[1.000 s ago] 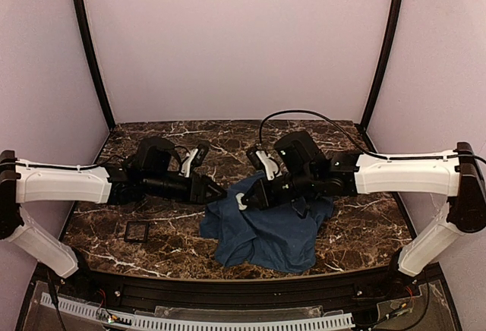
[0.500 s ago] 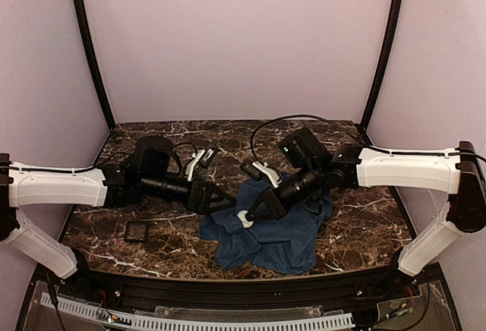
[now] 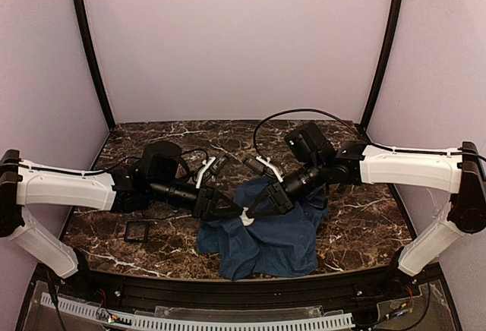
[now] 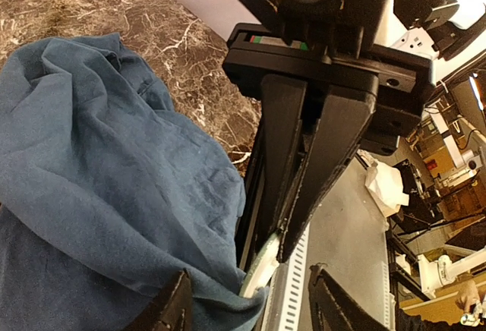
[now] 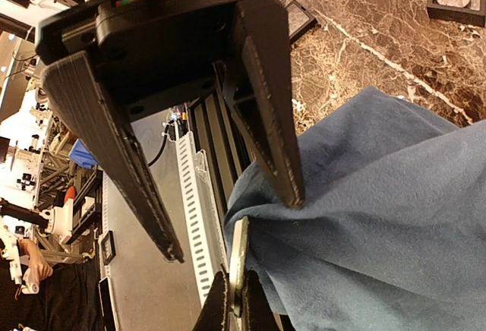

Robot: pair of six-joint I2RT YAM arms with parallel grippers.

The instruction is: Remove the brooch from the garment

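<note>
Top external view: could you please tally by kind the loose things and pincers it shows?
Blue garment: 1
Brooch: 1
Black square tray: 1
Pincers: 2 (left pincer, right pincer)
Total: 5

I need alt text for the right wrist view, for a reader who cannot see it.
The right gripper, shut at the bottom edge, pinches the thin pale brooch, blue cloth bunched beside it. The left gripper faces it, open, a finger on each side of the brooch, over a marble table.
</note>
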